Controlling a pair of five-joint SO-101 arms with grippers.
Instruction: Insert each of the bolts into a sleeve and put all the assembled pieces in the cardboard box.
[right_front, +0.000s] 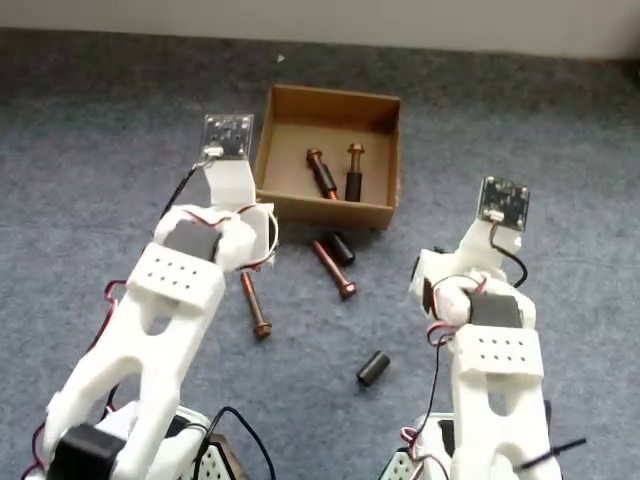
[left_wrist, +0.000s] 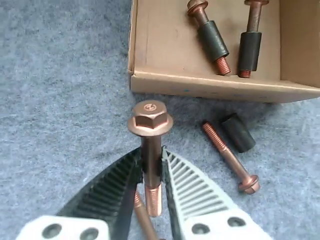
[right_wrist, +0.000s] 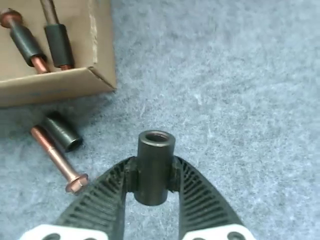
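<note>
Cardboard box (right_front: 325, 208) holds two sleeved bolts (right_front: 322, 174) — left gripper (left_wrist: 151, 167) clamps a bolt (left_wrist: 150, 125), right gripper (right_wrist: 152, 172) a sleeve (right_wrist: 154, 150), seemingly upright.

Bolts (left_wrist: 150, 122): shiny coppery metal. Sleeves (right_wrist: 154, 155): matt blk. Box (right_front: 320, 205): plain brown cardboard. Carpet (right_front: 560, 130): fuzzy grey.

copper bolts (left_wrist: 150, 150), black sleeves (right_wrist: 152, 167), brown cardboard box (right_front: 275, 130), grey carpet (right_front: 100, 150).
</note>
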